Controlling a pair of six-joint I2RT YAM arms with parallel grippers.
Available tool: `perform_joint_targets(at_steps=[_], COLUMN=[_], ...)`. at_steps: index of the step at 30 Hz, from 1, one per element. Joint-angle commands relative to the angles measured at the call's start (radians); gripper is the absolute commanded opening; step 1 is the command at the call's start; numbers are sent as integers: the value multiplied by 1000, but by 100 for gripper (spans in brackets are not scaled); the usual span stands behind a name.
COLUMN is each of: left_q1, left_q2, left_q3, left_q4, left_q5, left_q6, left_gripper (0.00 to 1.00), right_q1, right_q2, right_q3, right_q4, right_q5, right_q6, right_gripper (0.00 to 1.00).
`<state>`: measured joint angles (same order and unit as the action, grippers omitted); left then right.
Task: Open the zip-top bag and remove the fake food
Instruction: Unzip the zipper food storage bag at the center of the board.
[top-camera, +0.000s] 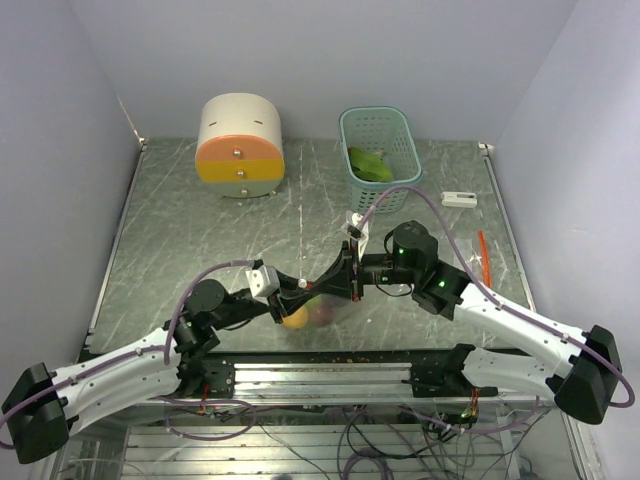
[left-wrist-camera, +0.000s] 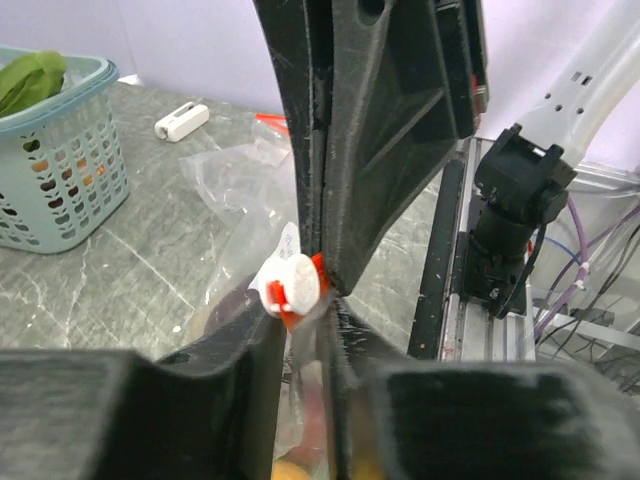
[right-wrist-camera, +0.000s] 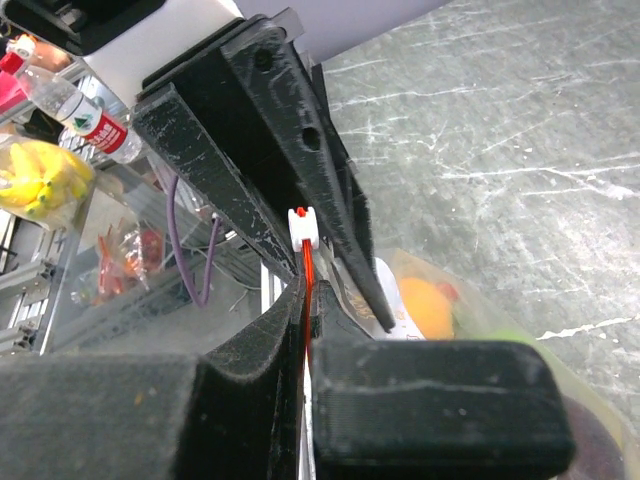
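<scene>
The clear zip-top bag (top-camera: 318, 312) lies near the table's front edge, between both arms. Inside it are fake food pieces: an orange fruit (top-camera: 294, 319), also seen in the right wrist view (right-wrist-camera: 425, 305), and a dark red-purple piece (top-camera: 323, 313). My left gripper (top-camera: 314, 288) is closing on the bag's top edge (left-wrist-camera: 305, 345), just below the white slider (left-wrist-camera: 293, 284). My right gripper (top-camera: 348, 280) is shut on the bag's red zip strip (right-wrist-camera: 308, 295), tip to tip with the left fingers (right-wrist-camera: 250, 170). A flat green leafy piece (top-camera: 368, 165) lies in the teal basket (top-camera: 392, 125).
A round cream-and-orange drawer box (top-camera: 240, 146) stands at the back left. The teal basket (left-wrist-camera: 60, 170) is at the back middle. A small white object (top-camera: 460, 199) and a thin orange item (top-camera: 482, 255) lie on the right. A metal rail (top-camera: 340, 375) runs along the front edge.
</scene>
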<state>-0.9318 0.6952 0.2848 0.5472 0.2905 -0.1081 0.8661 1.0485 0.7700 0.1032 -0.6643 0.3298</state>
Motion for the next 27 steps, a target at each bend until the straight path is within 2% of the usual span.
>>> perform_joint_targets(at_steps=[1, 2, 3, 7, 8, 12, 13, 23, 24, 27], left_q1=[29, 35, 41, 61, 65, 78, 82, 98, 98, 103], left_q2=[-34, -36, -35, -1, 9, 31, 32, 20, 23, 30], left_q3=[-17, -18, -17, -13, -14, -19, -19, -24, -24, -26], left_q4=[76, 73, 71, 90, 99, 123, 126, 124, 127, 138], left_q5=[52, 62, 70, 102, 107, 129, 133, 145, 146, 155], left_q6=[-30, -32, -34, -42, -45, -58, -61, -69, -71, -80], left_gripper=[18, 11, 7, 7, 7, 7, 7, 7, 7, 7], right_q1=[6, 5, 5, 5, 6, 6, 5, 5, 5, 5], right_q2=[16, 20, 25, 43, 46, 53, 53, 82, 82, 79], right_q3=[15, 15, 14, 17, 20, 30, 31, 57, 56, 57], right_q4=[9, 11, 16, 34, 37, 53, 60, 89, 95, 84], right_q5=[6, 5, 7, 5, 5, 10, 17, 5, 3, 23], right_q6=[-11, -12, -11, -12, -14, -15, -15, -10, -7, -15], right_gripper=[0, 0, 0, 0, 2, 24, 27, 30, 32, 47])
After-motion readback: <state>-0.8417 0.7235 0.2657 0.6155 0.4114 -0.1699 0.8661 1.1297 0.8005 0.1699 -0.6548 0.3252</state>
